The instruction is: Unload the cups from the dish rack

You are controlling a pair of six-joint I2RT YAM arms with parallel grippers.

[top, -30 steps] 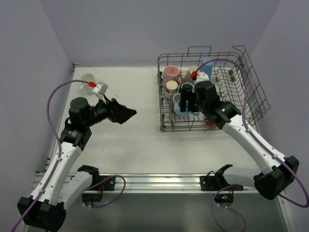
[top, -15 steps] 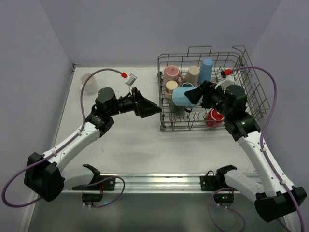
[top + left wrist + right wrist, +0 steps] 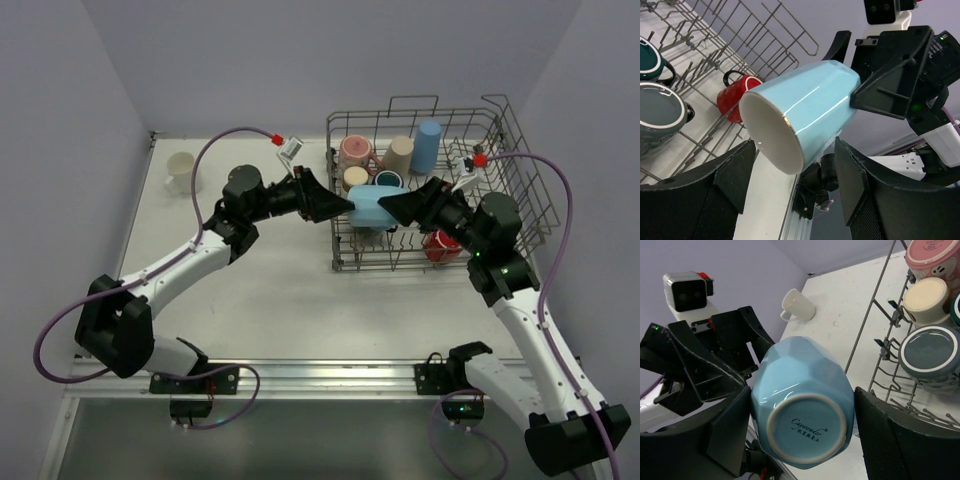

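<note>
My right gripper (image 3: 388,208) is shut on the light blue cup (image 3: 366,207) and holds it on its side in the air over the left edge of the dish rack (image 3: 520,200). In the right wrist view the cup's base (image 3: 805,415) sits between my fingers. My left gripper (image 3: 342,206) is open, with its jaws either side of the cup's open mouth (image 3: 772,130); I see no contact. In the rack are a speckled pink cup (image 3: 354,152), two beige cups (image 3: 400,155), a tall blue tumbler (image 3: 429,143), a dark teal cup (image 3: 388,180) and a red cup (image 3: 440,243).
A white cup (image 3: 182,168) stands on the table at the far left, also seen in the right wrist view (image 3: 798,305). The rack's raised wire handles and tines stand around the right arm. A metal rail (image 3: 320,375) runs along the near table edge.
My right gripper lifted the light blue cup out of the rack. My left arm reached right, bringing its open jaws to the cup's mouth.
</note>
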